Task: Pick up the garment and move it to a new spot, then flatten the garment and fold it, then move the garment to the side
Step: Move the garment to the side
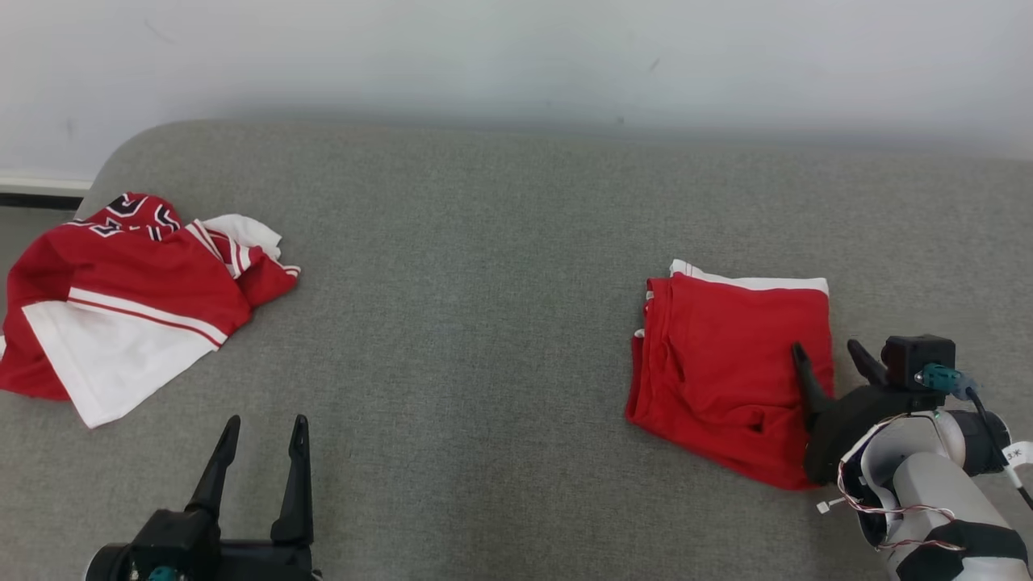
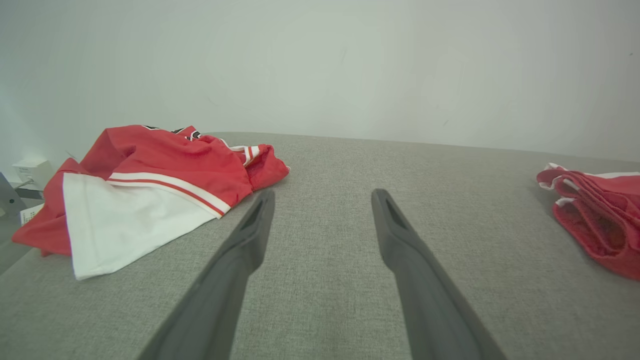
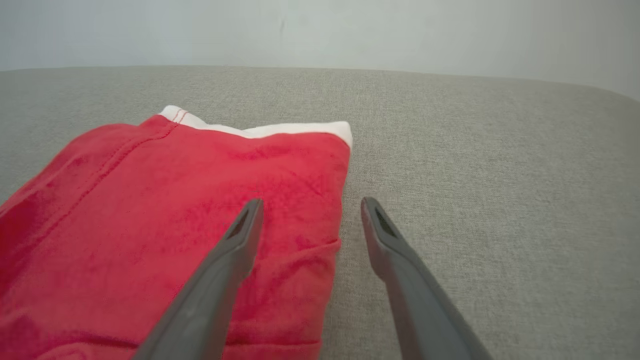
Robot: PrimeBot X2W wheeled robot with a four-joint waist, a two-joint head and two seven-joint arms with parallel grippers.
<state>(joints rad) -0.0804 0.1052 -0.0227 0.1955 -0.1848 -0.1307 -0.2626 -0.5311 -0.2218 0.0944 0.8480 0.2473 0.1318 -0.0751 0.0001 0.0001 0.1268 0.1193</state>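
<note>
- Folded garment (image 1: 730, 371) lies right, seemingly done; right gripper (image 1: 825, 347) open astride its edge, empty.
- Left gripper (image 1: 267, 420) open, empty; crumpled jersey (image 1: 129, 298) left, unfolded.

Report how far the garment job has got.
Done: the red garment lies folded at the right of the grey surface. In hand: nothing gripped; the right gripper stands open astride its right edge. To do: a red-and-white garment lies crumpled at far left, beyond the open left gripper.

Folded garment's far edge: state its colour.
White, on an otherwise red folded garment; clearest in right wrist view.
</note>
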